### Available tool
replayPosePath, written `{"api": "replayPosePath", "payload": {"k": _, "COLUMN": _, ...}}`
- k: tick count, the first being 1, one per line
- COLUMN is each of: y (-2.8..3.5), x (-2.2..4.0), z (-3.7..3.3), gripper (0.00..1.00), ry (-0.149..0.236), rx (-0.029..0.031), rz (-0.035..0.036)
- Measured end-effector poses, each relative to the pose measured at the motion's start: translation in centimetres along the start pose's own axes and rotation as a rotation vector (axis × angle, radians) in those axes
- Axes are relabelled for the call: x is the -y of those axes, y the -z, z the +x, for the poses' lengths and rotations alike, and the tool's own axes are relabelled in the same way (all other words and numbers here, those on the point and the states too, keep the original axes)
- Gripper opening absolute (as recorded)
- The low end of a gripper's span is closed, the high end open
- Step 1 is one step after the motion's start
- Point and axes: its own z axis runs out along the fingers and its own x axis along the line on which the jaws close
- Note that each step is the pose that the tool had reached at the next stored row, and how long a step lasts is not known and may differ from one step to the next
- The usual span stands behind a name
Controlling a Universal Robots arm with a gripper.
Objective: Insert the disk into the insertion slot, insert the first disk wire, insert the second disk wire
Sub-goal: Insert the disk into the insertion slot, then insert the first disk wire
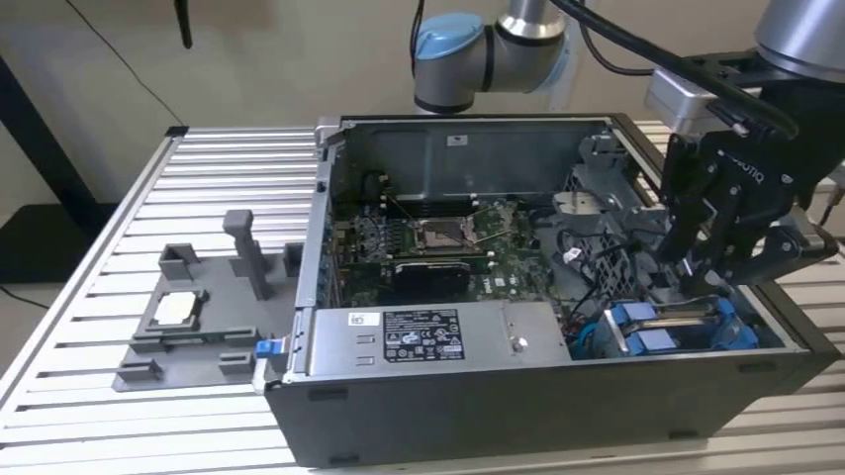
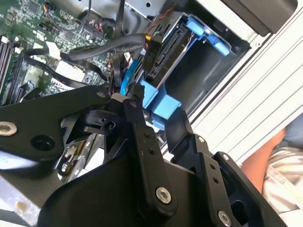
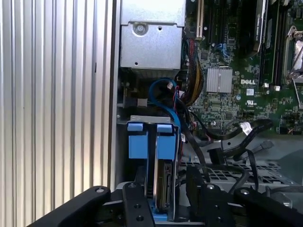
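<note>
Silver disk point(image 3: 163, 187) (blue carrier) on edge inside insertion slot point(image 3: 137, 144).

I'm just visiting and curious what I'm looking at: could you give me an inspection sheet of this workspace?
Surface: slatted metal table, carrying an open computer case.
Job's things: the disk stands on edge in the insertion slot; depth unclear.
Clutter: grey fixture tray at the exterior view's left.
End effector: above the case over the disk.
Cables: blue cable looped near the disk; black cables over the board.
Surroundings: part of a person beside the table.
</note>
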Motion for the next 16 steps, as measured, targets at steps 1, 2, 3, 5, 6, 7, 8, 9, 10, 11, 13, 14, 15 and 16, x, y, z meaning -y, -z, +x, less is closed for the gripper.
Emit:
{"api": "replayPosePath", "payload": {"k": 1, "y": 0.08, "x": 0.0, "z": 0.0, "gripper": 0.47, "ry": 0.0, "rx": -0.0001, "rz": 0.0069}}
{"api": "replayPosePath", "payload": {"k": 2, "y": 0.15, "x": 0.0, "z": -0.01, "gripper": 0.47, "ry": 0.0, "rx": -0.0003, "rz": 0.0146}}
{"api": "replayPosePath", "payload": {"k": 3, "y": 0.16, "x": -0.01, "z": -0.02, "gripper": 0.47, "ry": 0.0, "rx": -0.0002, "rz": 0.0254}}
{"api": "replayPosePath", "payload": {"k": 5, "y": 0.18, "x": -0.05, "z": -0.05, "gripper": 0.47, "ry": 0.0, "rx": -0.001, "rz": 0.0567}}
{"api": "replayPosePath", "payload": {"k": 6, "y": 0.18, "x": -0.07, "z": -0.07, "gripper": 0.47, "ry": 0.0, "rx": -0.0008, "rz": 0.0732}}
{"api": "replayPosePath", "payload": {"k": 7, "y": 0.18, "x": -0.09, "z": -0.09, "gripper": 0.47, "ry": 0.0, "rx": -0.0007, "rz": 0.0899}}
{"api": "replayPosePath", "payload": {"k": 8, "y": 0.18, "x": -0.11, "z": -0.1, "gripper": 0.47, "ry": 0.0, "rx": -0.0003, "rz": 0.1062}}
{"api": "replayPosePath", "payload": {"k": 9, "y": 0.2, "x": -0.15, "z": -0.11, "gripper": 0.47, "ry": 0.001, "rx": 0.0006, "rz": 0.1176}}
{"api": "replayPosePath", "payload": {"k": 10, "y": 0.25, "x": -0.18, "z": -0.11, "gripper": 0.47, "ry": 0.001, "rx": 0.0016, "rz": 0.1239}}
{"api": "replayPosePath", "payload": {"k": 11, "y": 0.31, "x": -0.21, "z": -0.12, "gripper": 0.47, "ry": 0.001, "rx": 0.0024, "rz": 0.1292}}
{"api": "replayPosePath", "payload": {"k": 13, "y": 0.41, "x": -0.28, "z": -0.15, "gripper": 0.47, "ry": 0.002, "rx": 0.0028, "rz": 0.138}}
{"api": "replayPosePath", "payload": {"k": 14, "y": 0.41, "x": -0.31, "z": -0.15, "gripper": 0.47, "ry": 0.002, "rx": 0.0028, "rz": 0.1412}}
{"api": "replayPosePath", "payload": {"k": 15, "y": 0.41, "x": -0.31, "z": -0.15, "gripper": 0.47, "ry": 0.002, "rx": 0.0029, "rz": 0.1421}}
{"api": "replayPosePath", "payload": {"k": 16, "y": 0.41, "x": -0.31, "z": -0.15, "gripper": 0.47, "ry": 0.002, "rx": 0.0029, "rz": 0.1422}}
